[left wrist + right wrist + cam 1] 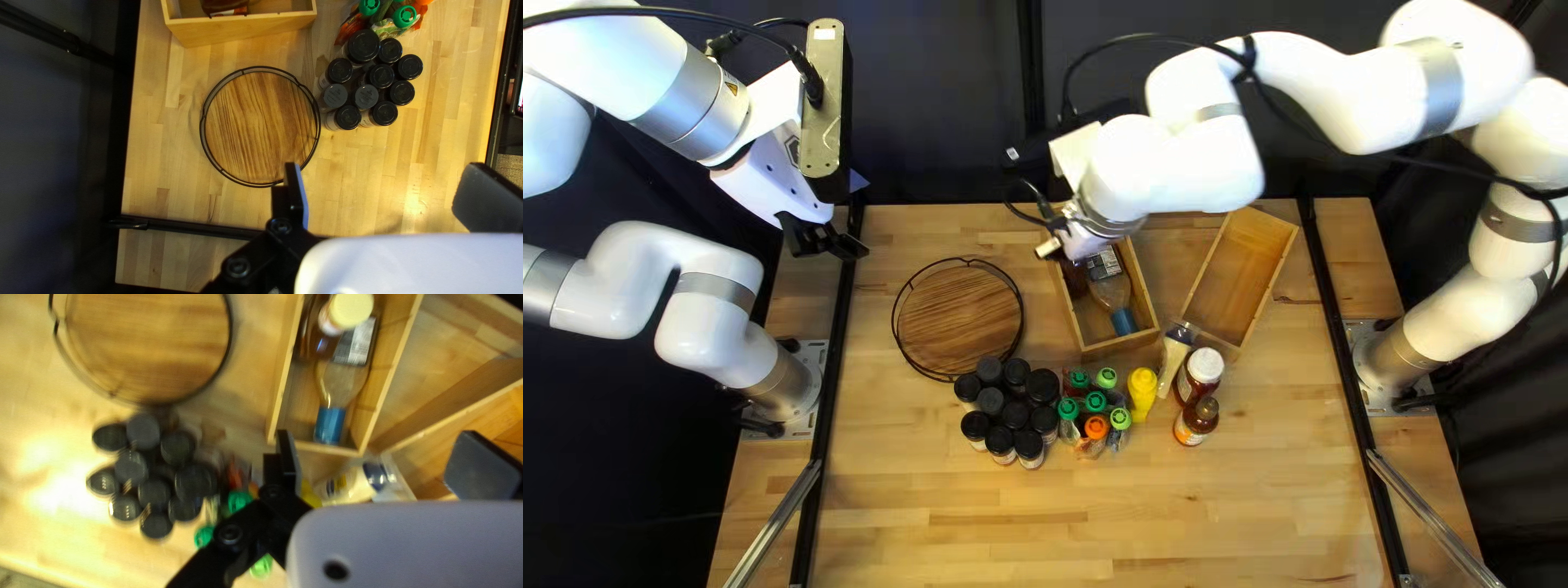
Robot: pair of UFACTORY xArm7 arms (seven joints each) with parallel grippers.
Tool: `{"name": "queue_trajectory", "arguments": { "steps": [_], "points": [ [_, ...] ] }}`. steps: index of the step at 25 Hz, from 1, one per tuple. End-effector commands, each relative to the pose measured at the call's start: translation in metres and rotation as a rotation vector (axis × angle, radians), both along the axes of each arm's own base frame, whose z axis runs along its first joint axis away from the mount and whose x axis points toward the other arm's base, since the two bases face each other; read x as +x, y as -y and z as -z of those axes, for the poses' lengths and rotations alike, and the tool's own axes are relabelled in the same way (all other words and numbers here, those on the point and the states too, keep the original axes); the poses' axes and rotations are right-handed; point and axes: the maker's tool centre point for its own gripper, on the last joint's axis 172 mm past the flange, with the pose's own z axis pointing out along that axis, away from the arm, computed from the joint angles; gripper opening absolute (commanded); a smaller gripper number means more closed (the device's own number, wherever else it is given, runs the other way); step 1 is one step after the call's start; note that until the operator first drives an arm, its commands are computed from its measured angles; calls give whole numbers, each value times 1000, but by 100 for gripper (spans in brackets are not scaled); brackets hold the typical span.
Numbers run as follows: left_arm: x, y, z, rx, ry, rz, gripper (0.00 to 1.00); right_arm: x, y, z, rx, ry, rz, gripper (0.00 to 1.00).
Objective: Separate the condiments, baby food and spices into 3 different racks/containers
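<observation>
Bottles (1112, 290) in a wooden box (1121, 345)

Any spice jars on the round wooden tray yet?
No, the round tray is bare; the black-capped jars stand beside it.

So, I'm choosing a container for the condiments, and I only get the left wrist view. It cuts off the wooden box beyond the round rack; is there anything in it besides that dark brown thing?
Observer: Yes, a bottle with a blue end lies in that wooden box.

Operator: Got it. Any other box I'm missing?

Observer: One: a second wooden box, to the right of the first in the top left view.
</observation>
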Motion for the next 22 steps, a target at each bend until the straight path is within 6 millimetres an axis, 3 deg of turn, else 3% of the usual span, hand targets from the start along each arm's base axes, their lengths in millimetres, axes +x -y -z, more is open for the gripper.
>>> {"name": "queue_trajectory", "arguments": {
  "steps": [1, 6, 14, 22],
  "points": [
    [0, 0, 0, 0, 0, 0, 100, -12, -44, -1, 57, -10, -130, 100],
    [0, 0, 0, 0, 0, 0, 100, -29, -88, 14, 89, -12, -305, 100],
    [0, 0, 0, 0, 0, 0, 100, -75, -129, 53, 117, -34, -616, 100],
    [0, 0, 0, 0, 0, 0, 100, -138, -150, 86, 116, -73, -1003, 100]
  ]
}}
